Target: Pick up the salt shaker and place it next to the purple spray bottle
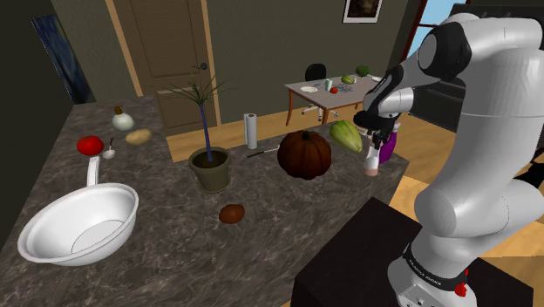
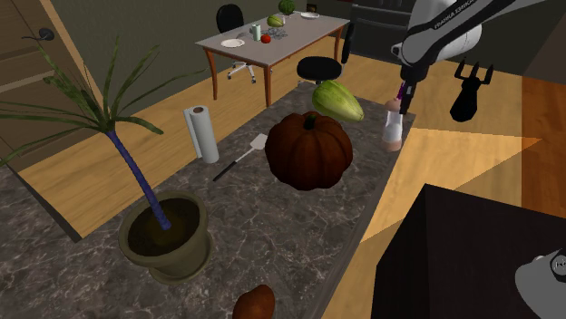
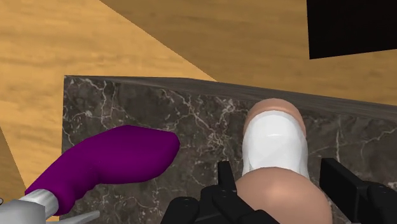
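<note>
Salt shaker [image 3: 275, 147] – pinkish with a white band – stood at the edge of the dark marble desk [image 3: 146, 108], just beside the purple spray bottle [image 3: 121, 159]. The pincer [image 3: 277, 175] had its two black fingers set apart, one on each side of the shaker's top, not yet pinching it. From the wrist the bottle's grey nozzle end was plain to see. The shoulder view took in the brown pumpkin [image 1: 304, 154] and green squash [image 1: 346, 135] near the shaker [image 1: 372, 162] – and a white bowl [image 1: 78, 224] well apart.
</note>
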Robot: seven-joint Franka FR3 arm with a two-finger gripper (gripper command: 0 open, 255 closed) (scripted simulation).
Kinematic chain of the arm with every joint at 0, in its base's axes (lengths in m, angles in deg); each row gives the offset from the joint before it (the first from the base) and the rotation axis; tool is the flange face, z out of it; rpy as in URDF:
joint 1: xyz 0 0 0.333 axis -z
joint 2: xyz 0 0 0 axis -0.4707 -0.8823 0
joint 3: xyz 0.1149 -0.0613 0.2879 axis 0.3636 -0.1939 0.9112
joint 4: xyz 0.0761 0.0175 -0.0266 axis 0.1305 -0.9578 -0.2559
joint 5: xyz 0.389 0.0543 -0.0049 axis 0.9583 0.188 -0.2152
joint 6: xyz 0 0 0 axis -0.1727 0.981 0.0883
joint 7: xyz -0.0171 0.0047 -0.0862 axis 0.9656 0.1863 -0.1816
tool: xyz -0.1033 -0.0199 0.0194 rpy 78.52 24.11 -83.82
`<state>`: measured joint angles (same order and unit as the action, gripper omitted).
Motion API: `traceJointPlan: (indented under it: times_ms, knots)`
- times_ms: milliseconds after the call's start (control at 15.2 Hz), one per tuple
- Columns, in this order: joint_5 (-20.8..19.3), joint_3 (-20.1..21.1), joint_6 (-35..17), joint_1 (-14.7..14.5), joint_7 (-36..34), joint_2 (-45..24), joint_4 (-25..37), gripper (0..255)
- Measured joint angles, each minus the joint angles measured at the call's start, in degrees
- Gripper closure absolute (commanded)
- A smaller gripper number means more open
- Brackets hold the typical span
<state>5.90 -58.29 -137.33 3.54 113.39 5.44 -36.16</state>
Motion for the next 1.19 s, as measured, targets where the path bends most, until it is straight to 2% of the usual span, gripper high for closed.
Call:
traceJointPlan:
  times_ms: [462,528,924,1188]
  knots:
    - [0.28,0.15,-0.9,0.15,0.09,-0.85,-0.05,255]
    - [0.28,0.15,-0.9,0.15,0.09,-0.85,-0.05,0]
    - [0.28,0.15,-0.9,0.15,0.09,-0.84,-0.05,0]
    - [-1.17,-0.4,4.05,-0.99,-0.85,3.55,0.69,0]
